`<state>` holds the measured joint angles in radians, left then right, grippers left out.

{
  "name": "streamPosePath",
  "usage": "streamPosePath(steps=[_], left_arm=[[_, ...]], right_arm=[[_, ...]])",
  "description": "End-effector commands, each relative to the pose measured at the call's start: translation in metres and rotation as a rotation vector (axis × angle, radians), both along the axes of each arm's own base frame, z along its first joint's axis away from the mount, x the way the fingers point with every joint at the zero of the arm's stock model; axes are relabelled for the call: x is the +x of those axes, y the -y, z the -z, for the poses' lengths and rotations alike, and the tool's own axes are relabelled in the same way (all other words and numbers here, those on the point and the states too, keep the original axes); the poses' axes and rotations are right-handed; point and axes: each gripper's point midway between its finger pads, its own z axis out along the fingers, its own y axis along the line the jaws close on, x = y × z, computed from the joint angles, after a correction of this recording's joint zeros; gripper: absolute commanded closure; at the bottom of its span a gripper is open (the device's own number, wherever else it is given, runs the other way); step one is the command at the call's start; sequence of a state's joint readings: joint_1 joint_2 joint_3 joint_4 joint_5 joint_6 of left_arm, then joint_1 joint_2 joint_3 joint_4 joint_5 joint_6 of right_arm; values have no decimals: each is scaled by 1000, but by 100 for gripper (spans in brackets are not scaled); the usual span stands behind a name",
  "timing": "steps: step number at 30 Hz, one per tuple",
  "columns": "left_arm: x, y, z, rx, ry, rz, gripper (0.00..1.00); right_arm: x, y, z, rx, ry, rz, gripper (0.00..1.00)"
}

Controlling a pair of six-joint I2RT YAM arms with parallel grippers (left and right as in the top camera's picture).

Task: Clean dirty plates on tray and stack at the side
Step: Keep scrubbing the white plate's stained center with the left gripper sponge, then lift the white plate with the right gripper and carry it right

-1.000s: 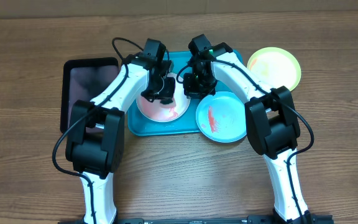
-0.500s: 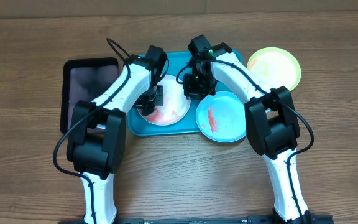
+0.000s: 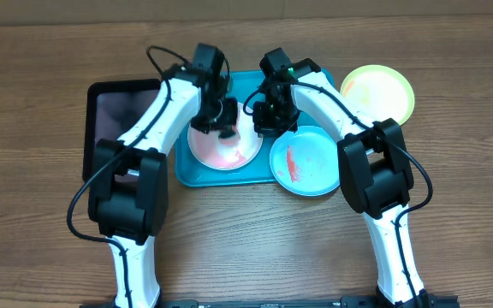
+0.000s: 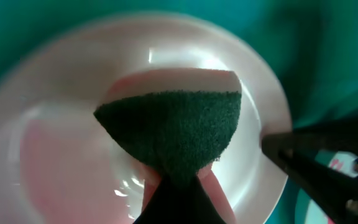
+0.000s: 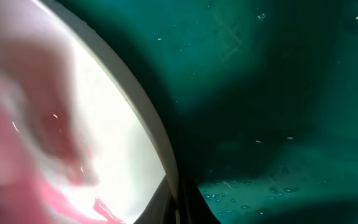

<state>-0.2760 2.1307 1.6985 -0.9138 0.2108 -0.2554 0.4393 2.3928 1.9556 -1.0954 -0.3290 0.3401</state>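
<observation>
Nearest the front edge of the worktop (image 3: 255,257), the pale blue plate (image 3: 306,162) lay with a red smear across it, overlapping the front right corner of the turquoise tray (image 3: 187,175). Just behind it and to its left, the white plate (image 3: 229,152) sat inside the tray, streaked pink and red. Over it, the left fingers (image 4: 169,205) were clamped tight on a dark green sponge (image 4: 173,134), whose flat face was held just above the plate's inside. The right fingers (image 4: 306,155) were drawn together with no gap, their tips at the white plate's right rim; whether they pinched that rim could not be told. A black tray (image 3: 122,115) lay just beside the turquoise tray's left edge. Farther back, off the tray and toward the worktop's far right corner, the lime-green plate (image 3: 377,92) lay alone on the wood.
</observation>
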Motion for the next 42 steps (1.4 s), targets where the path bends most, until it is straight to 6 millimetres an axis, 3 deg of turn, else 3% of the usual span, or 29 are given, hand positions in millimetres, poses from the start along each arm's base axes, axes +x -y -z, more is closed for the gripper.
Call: streamPosePath(steps=[1, 5, 8, 12, 16, 24, 29, 36, 42], left_arm=[[15, -17, -11, 70, 42, -33, 96], [17, -21, -26, 78, 39, -42, 96], [23, -27, -51, 72, 49, -69, 96], [33, -42, -90, 59, 78, -128, 96], [41, -63, -114, 50, 107, -187, 96], [38, -92, -109, 61, 68, -245, 96], [38, -99, -106, 98, 72, -255, 96], [37, -100, -105, 106, 69, -256, 96], [37, -100, -105, 106, 68, -256, 96]], right_arm=[[0, 4, -1, -15, 6, 8, 96], [6, 3, -3, -5, 28, 10, 96], [16, 3, -14, 6, 62, 20, 96], [33, 11, -43, -16, 154, 38, 96], [48, 28, -80, -101, 284, 67, 96], [55, 83, -156, -348, 509, 161, 96], [50, 107, -184, -550, 615, 235, 96], [36, 97, -211, -794, 786, 255, 96], [23, 74, -226, -845, 886, 265, 96]])
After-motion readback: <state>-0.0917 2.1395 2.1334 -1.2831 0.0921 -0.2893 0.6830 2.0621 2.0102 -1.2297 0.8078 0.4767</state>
